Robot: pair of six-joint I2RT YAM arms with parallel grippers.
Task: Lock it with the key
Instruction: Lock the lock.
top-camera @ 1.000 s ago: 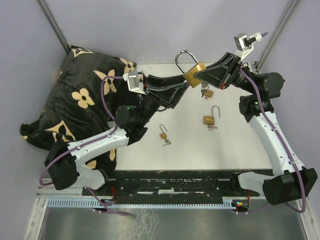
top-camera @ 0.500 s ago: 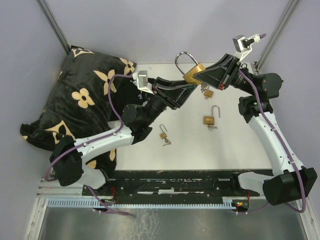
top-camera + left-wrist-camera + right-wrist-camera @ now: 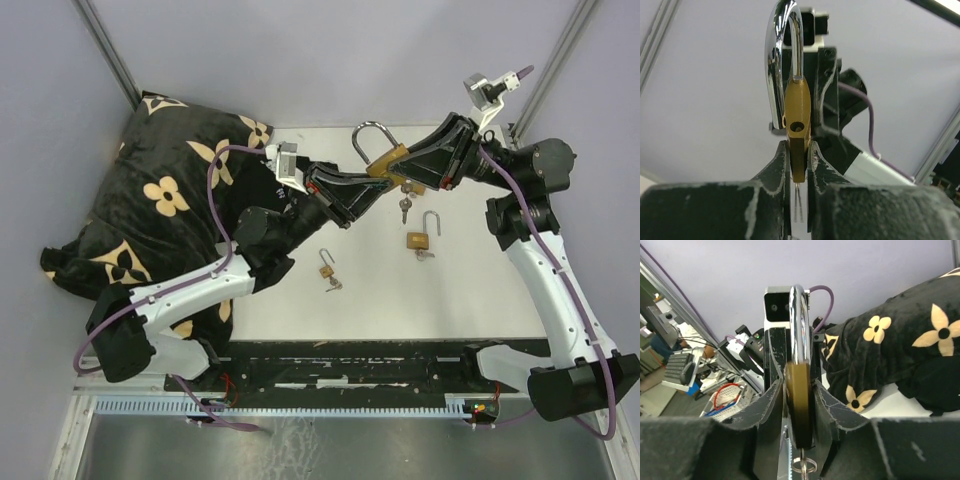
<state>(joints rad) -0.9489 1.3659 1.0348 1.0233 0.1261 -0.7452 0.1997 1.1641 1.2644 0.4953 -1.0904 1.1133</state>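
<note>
A large brass padlock with its chrome shackle swung open is held up above the table between both arms. My left gripper is shut on the lower edge of the brass body. From the other side my right gripper flanks the same body closely. A thin dark gap shows at one finger, so its grip is unclear. The key hangs under the lock on a ring.
Three small brass padlocks lie on the white table. A black pillow with tan flowers fills the left side. Metal frame posts rise at the back corners.
My left gripper has closed onto the padlock body. The lock and both grippers have shifted slightly toward the near side. The padlock looks blurred between my right fingers.
</note>
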